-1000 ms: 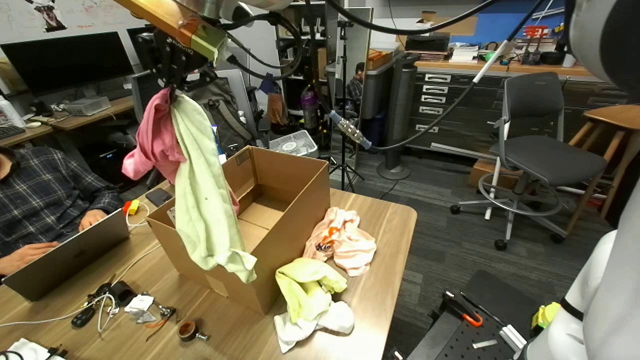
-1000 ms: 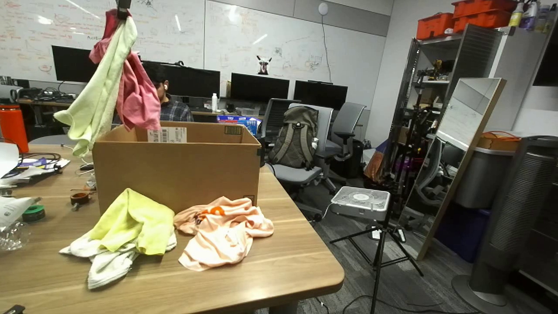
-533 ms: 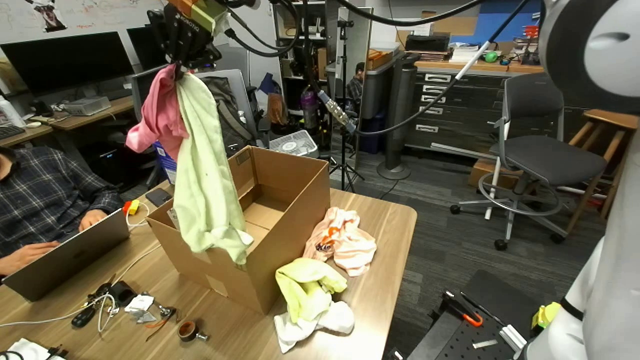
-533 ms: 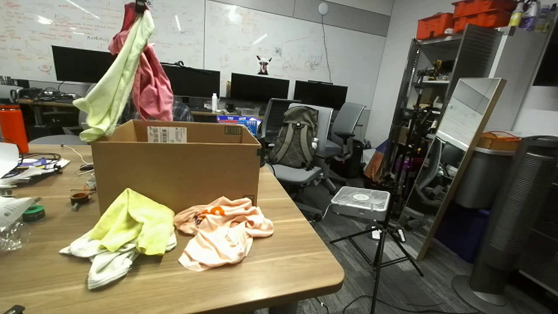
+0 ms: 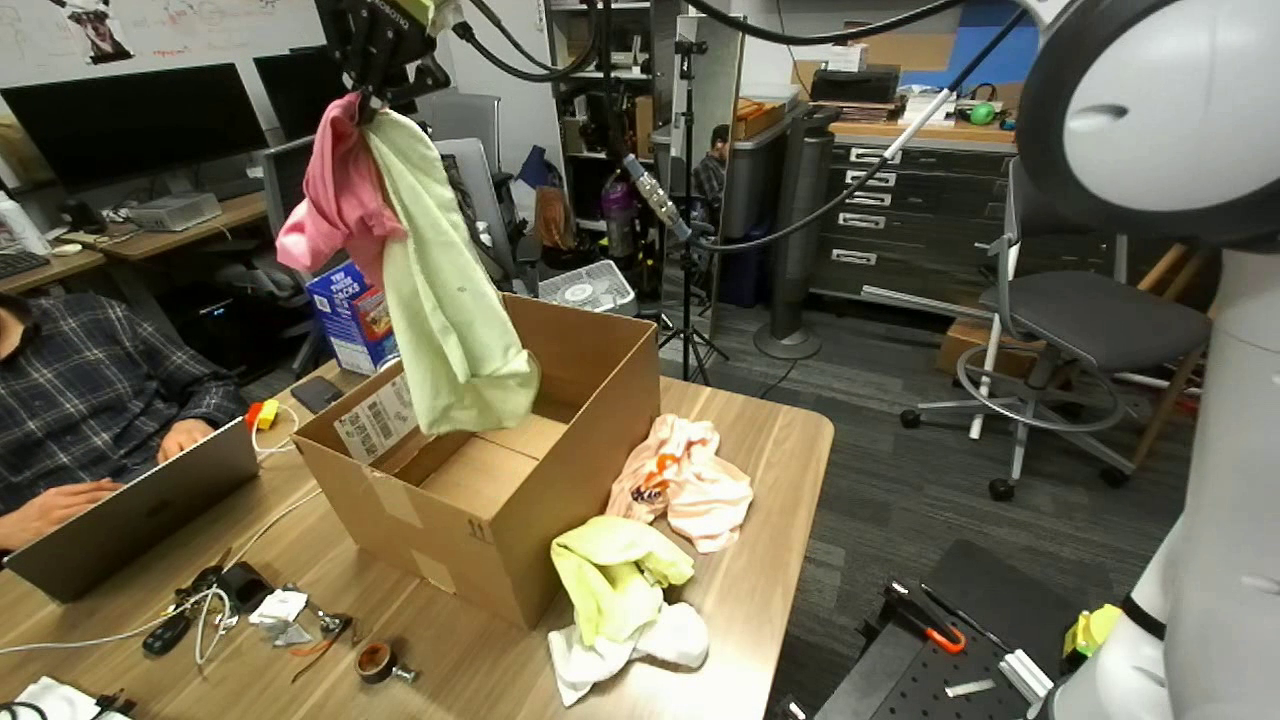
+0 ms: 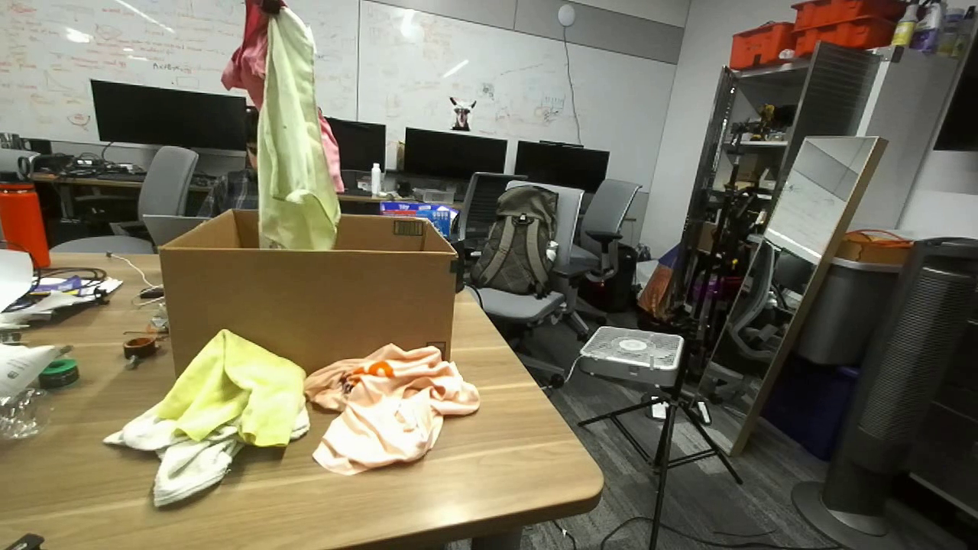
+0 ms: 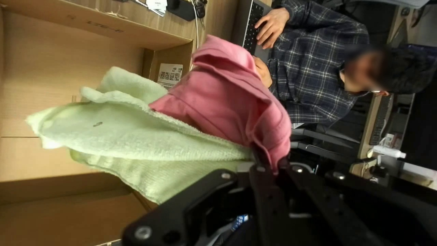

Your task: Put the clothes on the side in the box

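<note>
Clothes [image 5: 428, 275] clamped in the fingers [image 7: 261, 175] have swung further over the box [image 5: 560, 490]

lab office, whiteboard [image 6: 519, 84], monitors [image 6: 456, 154], swivel chairs [image 5: 1090, 315]

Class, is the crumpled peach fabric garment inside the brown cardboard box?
No, the peach garment lies on the wood-grain tabletop beside the cardboard box.

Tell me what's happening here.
A black robot gripper holds a pink fabric garment and a pale green cloth whose lower end hangs over an open brown cardboard box. A yellow and white cloth heap and a peach fabric garment lie beside the box on the wooden table. A person in dark plaid sits at a grey laptop.
</note>
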Motion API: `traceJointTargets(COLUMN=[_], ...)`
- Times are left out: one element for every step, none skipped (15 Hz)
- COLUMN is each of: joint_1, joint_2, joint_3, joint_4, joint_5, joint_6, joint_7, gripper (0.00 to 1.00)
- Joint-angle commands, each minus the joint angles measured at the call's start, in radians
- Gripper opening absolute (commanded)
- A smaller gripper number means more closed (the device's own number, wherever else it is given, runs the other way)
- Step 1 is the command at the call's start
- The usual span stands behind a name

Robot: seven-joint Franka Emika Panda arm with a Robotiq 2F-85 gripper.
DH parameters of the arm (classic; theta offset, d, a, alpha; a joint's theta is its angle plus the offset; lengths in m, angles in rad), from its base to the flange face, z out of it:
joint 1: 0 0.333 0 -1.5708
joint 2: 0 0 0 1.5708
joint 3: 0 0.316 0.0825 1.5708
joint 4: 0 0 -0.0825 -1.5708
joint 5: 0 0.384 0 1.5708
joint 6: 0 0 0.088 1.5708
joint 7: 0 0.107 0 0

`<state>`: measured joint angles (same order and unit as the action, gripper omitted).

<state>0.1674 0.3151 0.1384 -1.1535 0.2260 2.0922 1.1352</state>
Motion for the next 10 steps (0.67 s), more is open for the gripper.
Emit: traceJointTargets(joint_1=[0.002,0.002,-0.001,-0.002,-0.008,-0.009,-0.019,-0.022,-0.03,-0.038], joint_2=[0.062,0.071,0.076,0.082,0.081,0.08,0.068,0.066,0.06,0.056], joint_3=[0.003,0.005,0.007,0.008,0.011,0.01,0.01,0.009,0.008,0.007], joint_4=[0.105,0.114,0.12,0.126,0.129,0.126,0.116,0.114,0.111,0.11], joint_5=[0.008,0.011,0.016,0.014,0.019,0.016,0.025,0.022,0.025,0.027], joint_6=[-0.021,-0.023,-0.027,-0.033,-0.057,-0.055,-0.072,-0.076,-0.087,-0.096], joint_7=[0.017,0.014,0.005,0.0,-0.018,-0.023,-0.04,-0.045,-0.058,-0.068], gripper=[0.04,0.04,0.04,0.31,0.32,0.37,0.46,0.53,0.6,0.69])
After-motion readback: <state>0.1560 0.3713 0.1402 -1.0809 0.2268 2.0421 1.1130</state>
